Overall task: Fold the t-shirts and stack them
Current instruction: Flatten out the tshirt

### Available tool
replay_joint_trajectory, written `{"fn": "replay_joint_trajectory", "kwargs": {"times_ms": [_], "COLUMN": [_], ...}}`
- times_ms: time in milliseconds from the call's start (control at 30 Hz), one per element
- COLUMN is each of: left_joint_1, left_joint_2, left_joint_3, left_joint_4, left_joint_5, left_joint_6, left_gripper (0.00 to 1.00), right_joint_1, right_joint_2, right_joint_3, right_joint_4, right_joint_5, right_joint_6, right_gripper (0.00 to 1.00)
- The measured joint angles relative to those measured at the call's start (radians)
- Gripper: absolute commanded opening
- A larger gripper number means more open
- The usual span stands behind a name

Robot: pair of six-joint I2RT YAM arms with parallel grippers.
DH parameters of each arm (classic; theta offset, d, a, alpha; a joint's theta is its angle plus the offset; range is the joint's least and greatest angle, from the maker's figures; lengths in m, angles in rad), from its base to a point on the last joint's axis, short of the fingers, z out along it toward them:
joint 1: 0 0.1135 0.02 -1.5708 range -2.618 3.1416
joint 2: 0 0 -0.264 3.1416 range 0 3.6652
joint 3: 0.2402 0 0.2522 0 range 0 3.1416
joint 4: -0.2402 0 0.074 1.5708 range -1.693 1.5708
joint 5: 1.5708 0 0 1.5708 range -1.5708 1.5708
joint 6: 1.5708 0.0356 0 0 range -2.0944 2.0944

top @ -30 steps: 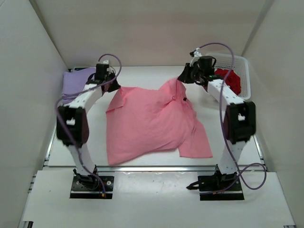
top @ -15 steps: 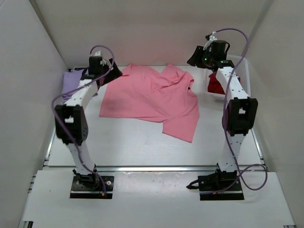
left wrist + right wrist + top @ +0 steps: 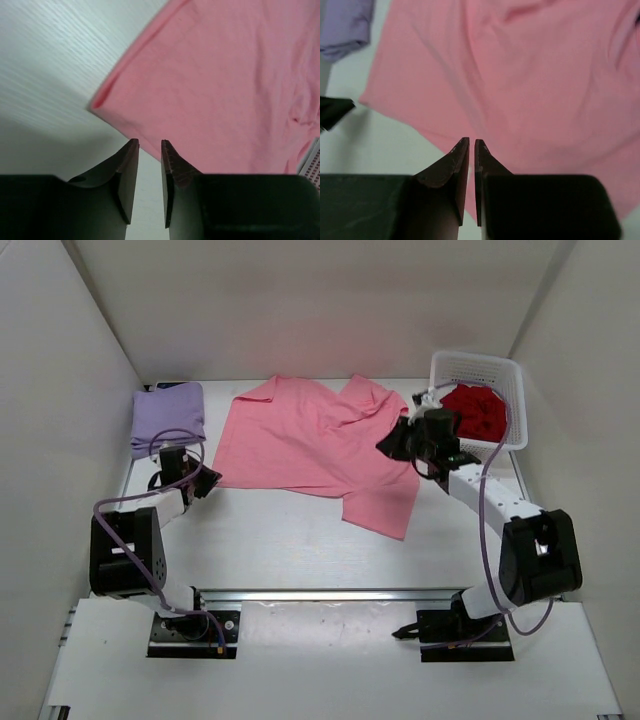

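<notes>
1. The pink shirt (image 3: 310,440) lies spread, not yet folded, on the far half of the table (image 3: 280,550). It sits between the folded purple shirt (image 3: 167,418) at far left and the basket (image 3: 478,358) at far right, which holds the red shirt (image 3: 478,412).
2. We judge the handling as light, limp and wrinkle-prone. It will sag and drag if lifted by one point. The best holds are pinches at corners or edges, two at once. The near-left corner (image 3: 95,105) is just ahead of the left gripper (image 3: 150,150).
3. The long span runs left to right, tilted slightly. One flap (image 3: 385,515) reaches toward the near edge on the right. We cannot tell which end is the collar.
4. The left gripper (image 3: 208,482) is near that corner with its jaws partly open, and it holds nothing.
5. The right gripper (image 3: 392,445) is over the shirt's right side. In the wrist view (image 3: 472,147) its jaws are pressed nearly together and empty, above the cloth (image 3: 520,75).
</notes>
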Motion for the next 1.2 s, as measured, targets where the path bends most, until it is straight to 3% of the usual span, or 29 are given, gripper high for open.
{"fn": "replay_joint_trajectory", "kwargs": {"times_ms": [167, 400, 567, 633, 733, 900, 1067, 1200], "left_joint_1": [0.051, 0.055, 0.055, 0.055, 0.056, 0.051, 0.038, 0.002], "left_joint_2": [0.042, 0.093, 0.092, 0.093, 0.114, 0.162, 0.15, 0.105], "left_joint_3": [-0.017, -0.032, -0.04, -0.04, -0.038, -0.015, -0.016, -0.015], "left_joint_4": [0.069, 0.1, 0.103, 0.105, 0.123, 0.158, 0.151, 0.145], "left_joint_5": [-0.032, -0.06, -0.077, -0.081, -0.077, -0.072, -0.075, -0.084], "left_joint_6": [-0.066, -0.11, -0.11, -0.109, -0.116, -0.126, -0.122, -0.104], "left_gripper": [0.42, 0.49, 0.49, 0.41, 0.38, 0.1, 0.0, 0.0], "right_joint_1": [0.005, 0.112, 0.004, -0.026, -0.027, -0.02, -0.048, -0.107], "right_joint_2": [-0.166, -0.45, -0.634, -0.682, -0.719, -0.716, -0.708, -0.658], "right_joint_3": [-0.297, -0.532, -0.745, -0.802, -0.845, -0.849, -0.862, -0.875], "right_joint_4": [0.01, 0.047, 0.016, -0.009, -0.027, -0.052, -0.113, -0.078], "right_joint_5": [0.027, 0.06, 0.062, 0.069, 0.072, 0.108, 0.155, 0.131], "right_joint_6": [0.039, 0.06, 0.101, 0.119, 0.14, 0.174, 0.212, 0.239], "right_gripper": [0.2, 0.27, 0.28, 0.3, 0.3, 0.34, 0.46, 0.42]}}
